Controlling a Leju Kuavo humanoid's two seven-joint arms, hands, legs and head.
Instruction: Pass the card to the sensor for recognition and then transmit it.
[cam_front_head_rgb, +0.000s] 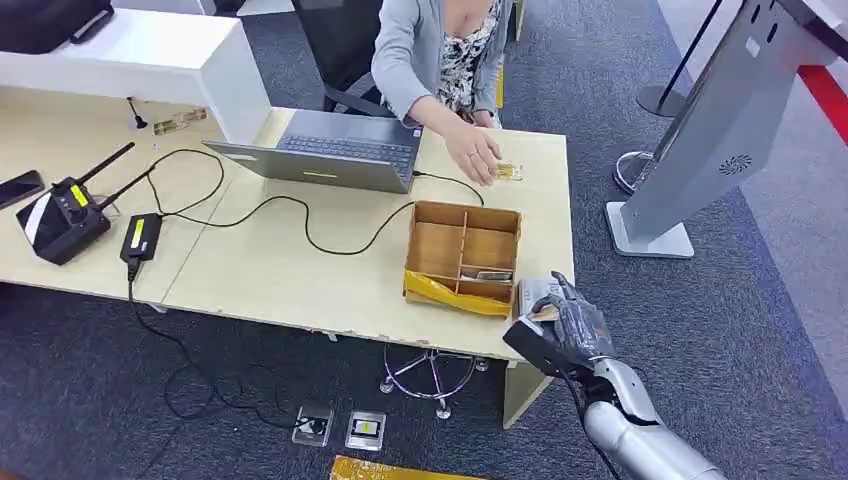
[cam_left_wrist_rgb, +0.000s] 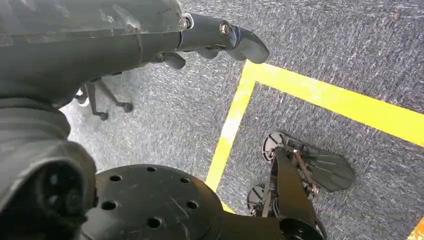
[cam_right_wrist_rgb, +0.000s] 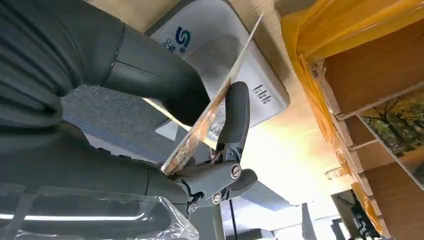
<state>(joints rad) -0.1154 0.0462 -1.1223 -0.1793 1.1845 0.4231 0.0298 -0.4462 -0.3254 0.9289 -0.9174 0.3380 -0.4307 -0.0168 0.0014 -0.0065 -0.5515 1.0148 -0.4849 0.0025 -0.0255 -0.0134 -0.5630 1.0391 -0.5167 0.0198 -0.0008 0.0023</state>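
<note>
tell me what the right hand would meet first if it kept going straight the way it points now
Probably the white box-shaped card sensor on the desk edge. The right hand pinches a thin printed card just in front of it, so the card edge would likely touch first. Depth is unclear.

Bright even indoor light, soft shadows, overexposed glare in right wrist view.

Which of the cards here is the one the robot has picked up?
The card pinched in the right robot hand, beside the wooden box. Another card lies inside the box, and a third is under a person's hand.
</note>
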